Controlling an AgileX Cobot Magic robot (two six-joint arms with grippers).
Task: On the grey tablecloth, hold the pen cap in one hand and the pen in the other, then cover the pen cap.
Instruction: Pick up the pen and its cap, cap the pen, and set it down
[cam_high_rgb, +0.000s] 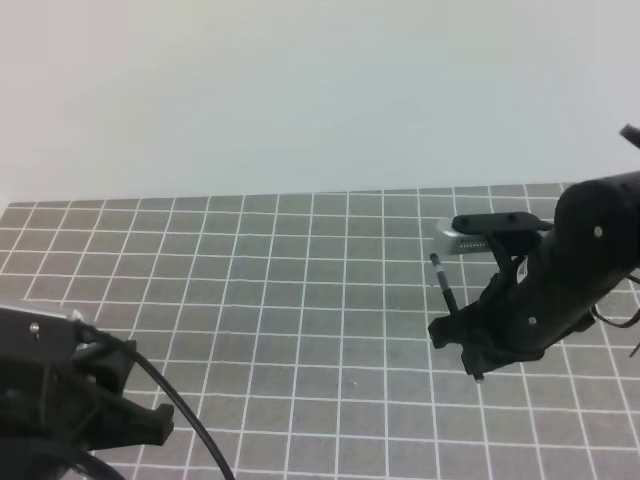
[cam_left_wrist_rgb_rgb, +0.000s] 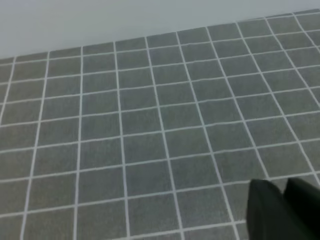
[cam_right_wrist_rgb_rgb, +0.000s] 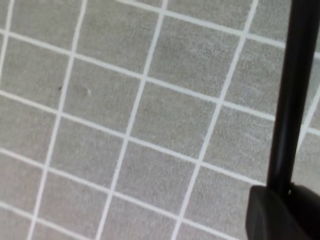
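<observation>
Nearest the high camera, the left tool (cam_high_rgb: 150, 425) hangs low over the near left of the grey tablecloth (cam_high_rgb: 280, 300), its jaws mostly out of frame, so whether they stand wide or narrow cannot be told. Well to its right, the right tool (cam_high_rgb: 452, 325) is clamped on the pen (cam_high_rgb: 444, 287), which rises tilted above the cloth, silvery tip uppermost.

grey tablecloth (cam_high_rgb: 280, 300) with white grid lines, covering the table
</observation>
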